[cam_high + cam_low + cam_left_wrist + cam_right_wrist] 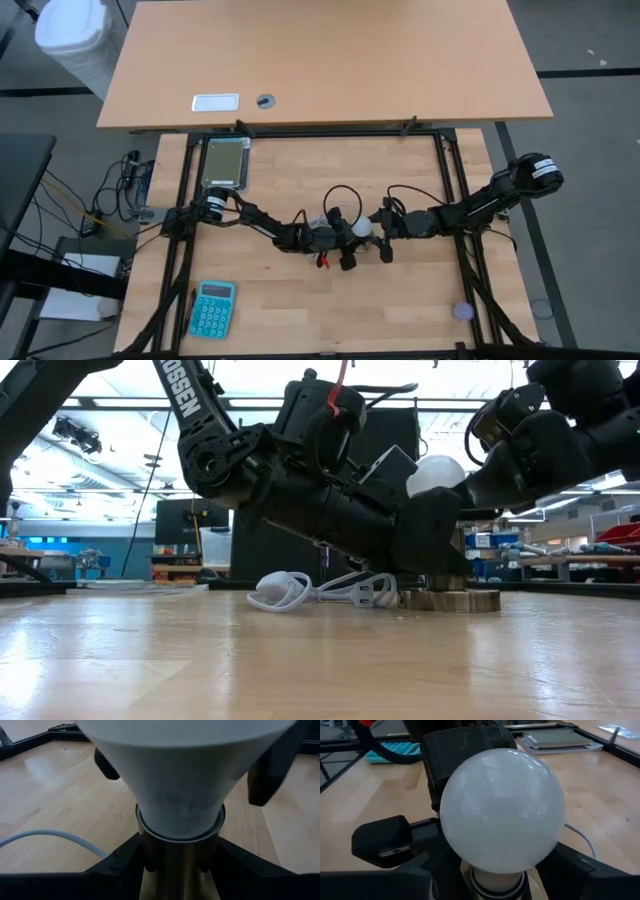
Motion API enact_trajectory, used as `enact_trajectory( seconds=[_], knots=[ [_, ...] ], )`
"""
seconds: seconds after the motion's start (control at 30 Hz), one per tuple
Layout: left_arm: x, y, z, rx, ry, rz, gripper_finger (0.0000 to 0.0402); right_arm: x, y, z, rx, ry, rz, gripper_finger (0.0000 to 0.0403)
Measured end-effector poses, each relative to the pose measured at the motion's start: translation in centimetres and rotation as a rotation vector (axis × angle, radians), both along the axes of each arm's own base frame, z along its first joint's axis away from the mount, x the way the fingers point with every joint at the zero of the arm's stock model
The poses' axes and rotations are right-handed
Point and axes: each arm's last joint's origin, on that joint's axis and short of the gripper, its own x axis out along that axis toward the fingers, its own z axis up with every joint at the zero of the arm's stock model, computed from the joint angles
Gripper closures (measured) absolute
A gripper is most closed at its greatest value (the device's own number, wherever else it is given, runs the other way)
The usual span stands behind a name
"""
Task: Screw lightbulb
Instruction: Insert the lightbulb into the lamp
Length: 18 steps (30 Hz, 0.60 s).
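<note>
The lightbulb [360,228] stands upright at the middle of the desk [330,310], its narrow base seated in the brass collar of a socket [179,865] that rises from a round flat base [452,600]. In the right wrist view the frosted white globe [502,810] fills the centre, and in the left wrist view the bulb's tapering neck [180,795] drops into the metal rim.

The left end effector [345,232] reaches in from the left and sits low against the socket. Its dark fingers [125,857] stand apart on either side of the brass collar, just below the bulb's neck, close beside the metal; whether they press on it cannot be told.

The right end effector [380,232] comes in from the right at the height of the globe. One of its fingers [382,840] shows beside the globe and the other lies on the opposite side, so the pair flanks the bulb; whether they clamp it or stand slightly clear cannot be told.

In the low view both dark arms crowd around the bulb [436,475], which peeks out white between them above the socket base. A white cord [300,592] lies coiled on the desk to the left of that base.

A teal calculator [212,308] lies at the near left of the desk, well apart from the arms. A flat grey tray [226,163] rests at the far left.
</note>
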Motion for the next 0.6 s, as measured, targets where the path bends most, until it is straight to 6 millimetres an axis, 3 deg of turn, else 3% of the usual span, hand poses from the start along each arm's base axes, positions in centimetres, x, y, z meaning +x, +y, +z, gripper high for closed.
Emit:
enact_trajectory(
  seconds=[0.3, 0.6],
  knots=[
    [0.0, 0.0, 0.0, -0.018, -0.008, 0.025, 0.0208, -0.3, 1.7, 0.0, 0.01, -0.015, -0.125, 0.0173],
    [-0.1, 0.1, -0.1, -0.046, -0.006, 0.102, 0.0208, 2.0, 3.9, -0.3, -0.013, -0.012, -0.302, 0.0173]
  ],
)
